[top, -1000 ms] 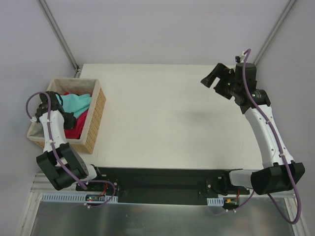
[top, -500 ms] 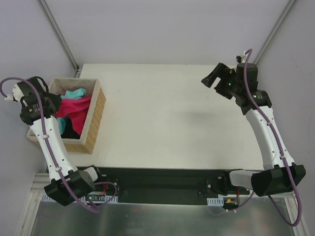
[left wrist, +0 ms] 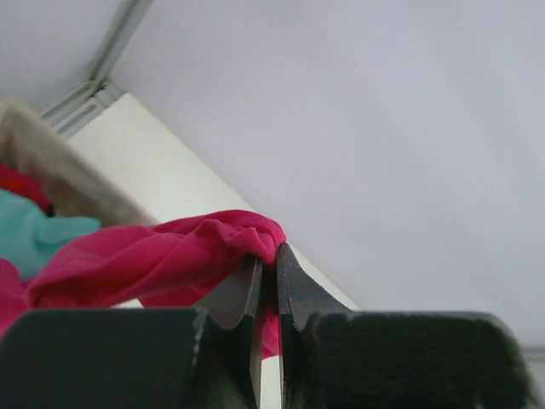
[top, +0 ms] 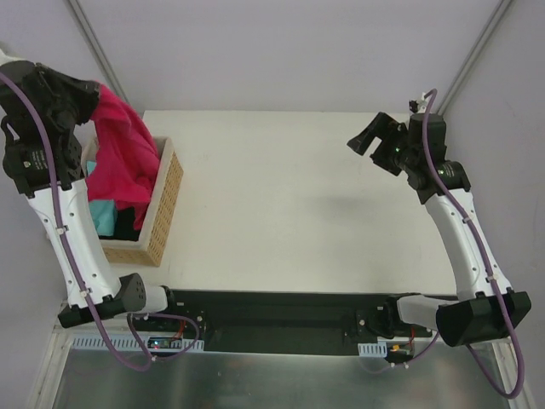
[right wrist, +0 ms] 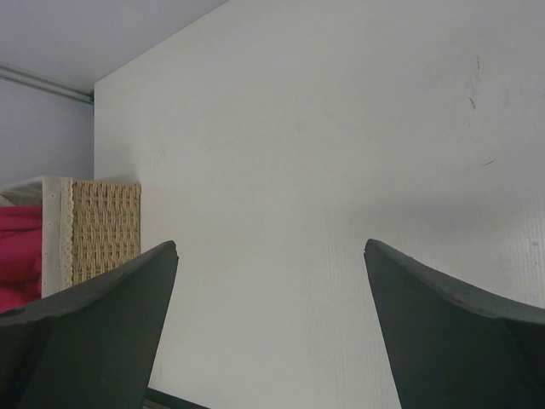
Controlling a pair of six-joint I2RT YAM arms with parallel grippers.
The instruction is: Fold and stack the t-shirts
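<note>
crimson-magenta cloth t-shirt (top: pixel 119 158) has risen out of the woven wicker basket (top: pixel 163 209) within the last second, pinched at a bunched fold by the left arm's fingers (left wrist: pixel 245 290), its hem trailing inside. the light teal t-shirt (top: pixel 102 215) lies in the basket. the rim could snag the hem on the way to the white desk (top: pixel 281 204). the right arm's fingers (right wrist: pixel 102 324) hover spread, holding nothing.

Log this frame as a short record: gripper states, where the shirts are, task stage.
left gripper: shut on crimson t-shirt, raised above the basket
right gripper: open, empty, above the table
crimson t-shirt: hangs from the grip, lower part in the basket
teal t-shirt: in the basket
stage: no shirt folded or stacked yet
</note>
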